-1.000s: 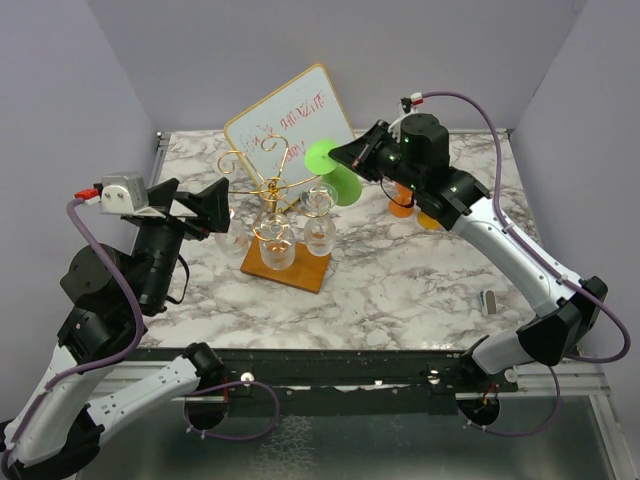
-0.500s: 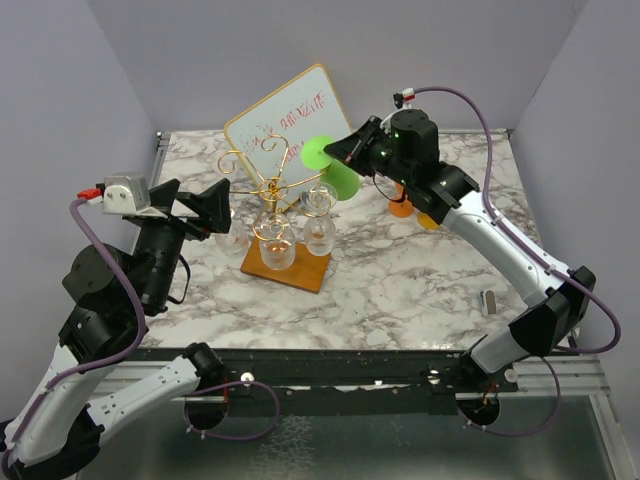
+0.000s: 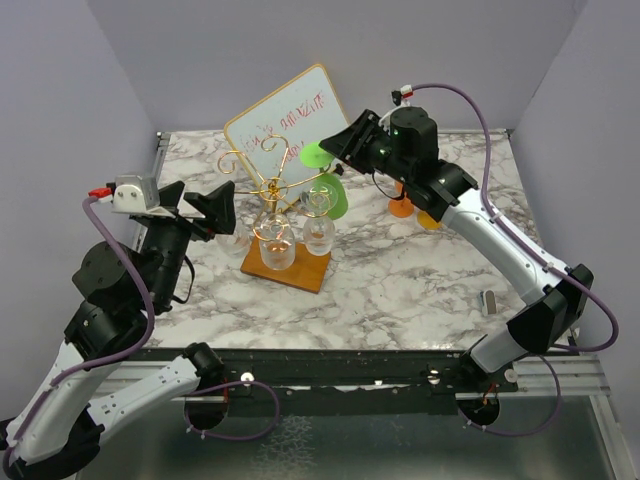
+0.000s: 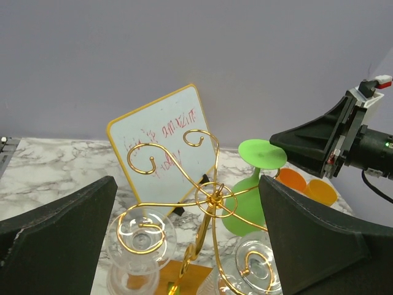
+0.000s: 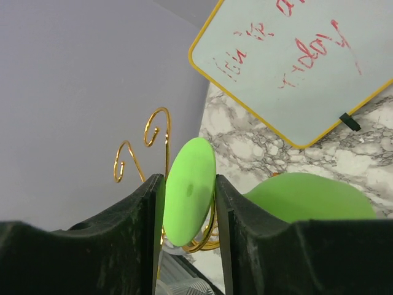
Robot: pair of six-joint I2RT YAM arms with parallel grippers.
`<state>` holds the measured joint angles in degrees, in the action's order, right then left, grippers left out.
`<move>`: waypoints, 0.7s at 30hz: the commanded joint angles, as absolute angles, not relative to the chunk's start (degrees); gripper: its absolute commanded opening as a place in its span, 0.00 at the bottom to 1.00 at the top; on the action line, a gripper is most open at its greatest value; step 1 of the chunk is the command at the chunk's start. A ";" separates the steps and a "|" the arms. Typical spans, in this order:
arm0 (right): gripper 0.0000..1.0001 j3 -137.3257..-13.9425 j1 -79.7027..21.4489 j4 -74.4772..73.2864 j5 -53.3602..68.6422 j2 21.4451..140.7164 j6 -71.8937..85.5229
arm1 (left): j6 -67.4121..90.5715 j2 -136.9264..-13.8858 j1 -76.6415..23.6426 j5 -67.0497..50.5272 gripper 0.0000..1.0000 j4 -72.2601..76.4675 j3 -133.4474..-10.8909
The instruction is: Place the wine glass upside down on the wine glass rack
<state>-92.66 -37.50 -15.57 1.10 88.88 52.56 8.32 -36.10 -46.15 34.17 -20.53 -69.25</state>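
Noting left gripper (image 3: 197, 203) gaping wide, empty, just short of wine glass rack (image 4: 212, 198). Seeing green wine glass (image 4: 247, 206) inverted and tilted at rack's right side, foot uppermost. Finding right gripper (image 3: 330, 148) straddling that foot; failing to tell whether clamped or loose. Spotting whiteboard (image 3: 290, 120) leaning behind.

Bright, even light, soft shadows, mostly sharp focus.

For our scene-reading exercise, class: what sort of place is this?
Probably a robot test cell: left arm and right arm mounted at a marble-patterned table, plain walls boxing it in, a rack and whiteboard as props.
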 commanded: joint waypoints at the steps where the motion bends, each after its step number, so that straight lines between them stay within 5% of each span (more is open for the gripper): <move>1: 0.46 -93.76 -37.44 -15.96 1.41 87.97 50.91 | 8.28 -36.04 -46.32 35.18 0.99 -21.33 -68.65; 21: 0.63 -82.34 -37.44 -23.02 -15.72 72.36 30.19 | 9.68 -35.98 -46.31 28.75 0.99 -21.49 -67.70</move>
